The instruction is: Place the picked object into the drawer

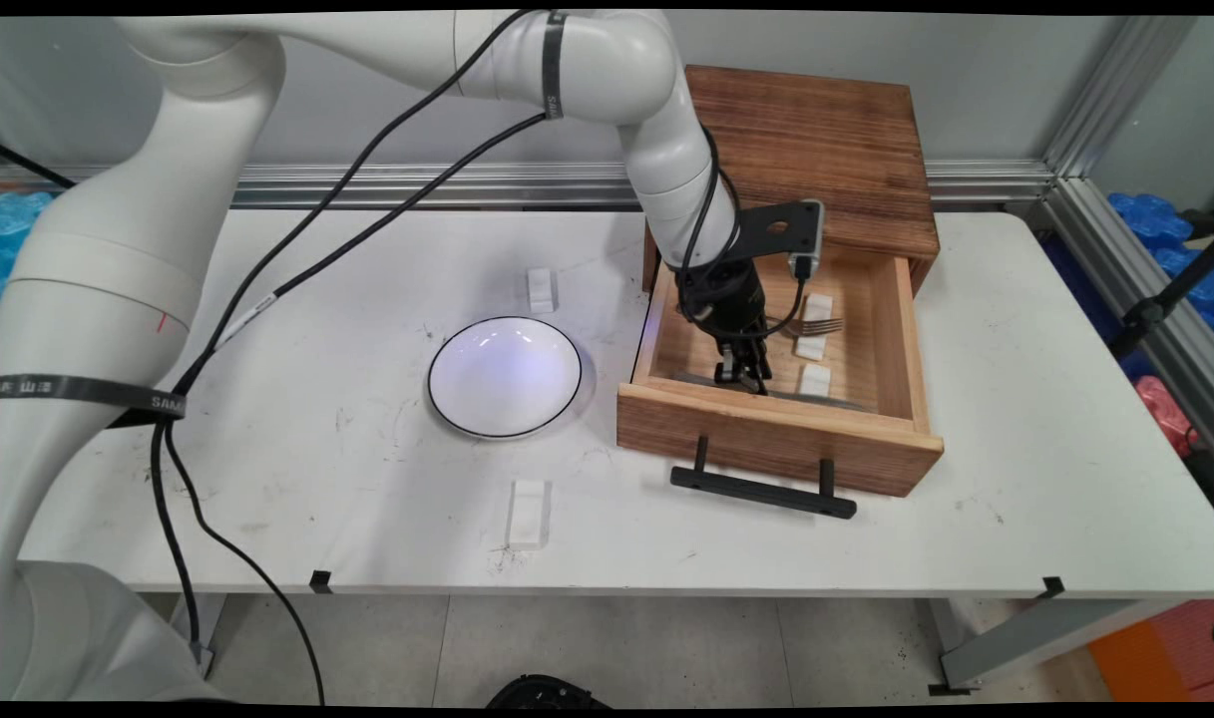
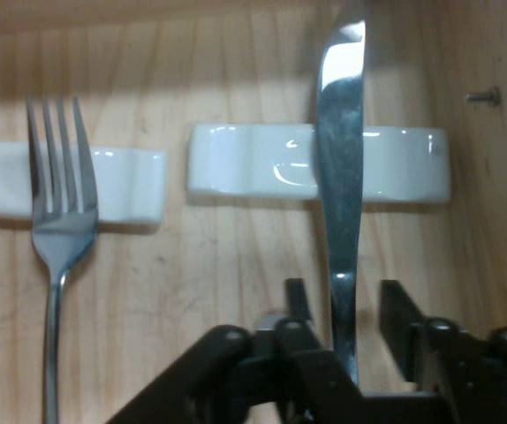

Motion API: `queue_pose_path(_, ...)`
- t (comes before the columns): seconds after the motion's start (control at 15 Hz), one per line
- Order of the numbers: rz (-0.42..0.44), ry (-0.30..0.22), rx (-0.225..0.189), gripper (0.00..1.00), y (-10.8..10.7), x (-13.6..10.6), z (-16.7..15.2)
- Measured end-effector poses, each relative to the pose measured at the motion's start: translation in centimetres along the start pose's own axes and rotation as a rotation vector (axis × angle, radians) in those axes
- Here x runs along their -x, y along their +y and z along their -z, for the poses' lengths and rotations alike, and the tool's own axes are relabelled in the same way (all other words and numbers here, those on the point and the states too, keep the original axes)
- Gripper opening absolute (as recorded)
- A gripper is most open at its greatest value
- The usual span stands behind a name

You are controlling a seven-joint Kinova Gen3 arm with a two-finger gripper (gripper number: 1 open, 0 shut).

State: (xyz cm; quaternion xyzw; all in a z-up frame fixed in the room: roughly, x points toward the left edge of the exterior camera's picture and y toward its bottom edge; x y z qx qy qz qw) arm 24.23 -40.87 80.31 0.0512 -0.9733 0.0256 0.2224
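Observation:
My gripper (image 1: 741, 375) reaches down into the open wooden drawer (image 1: 891, 339), near its front wall. In the hand view a steel knife (image 2: 342, 194) runs between the gripper's (image 2: 346, 299) two fingers. The fingers stand open on either side of the handle, with a small gap on each side. The knife's blade lies across a white ceramic rest (image 2: 236, 163). To its left a fork (image 2: 59, 221) lies with its tines on a second white rest (image 2: 121, 181). In the main view the fork (image 1: 818, 325) shows beside the arm and the knife (image 1: 816, 400) lies along the drawer's front.
The drawer belongs to a wooden box (image 1: 816, 140) at the back right; its black handle (image 1: 761, 490) sticks out toward the near side. A white plate with a dark rim (image 1: 504, 377) sits left of the drawer. Two white rests (image 1: 541, 289) (image 1: 527, 511) lie on the table.

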Motion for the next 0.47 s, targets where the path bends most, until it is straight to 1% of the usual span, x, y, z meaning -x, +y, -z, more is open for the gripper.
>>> queue_pose_path(0.47,0.002,0.006,-0.018,1.0,-0.26,-0.03,0.01)
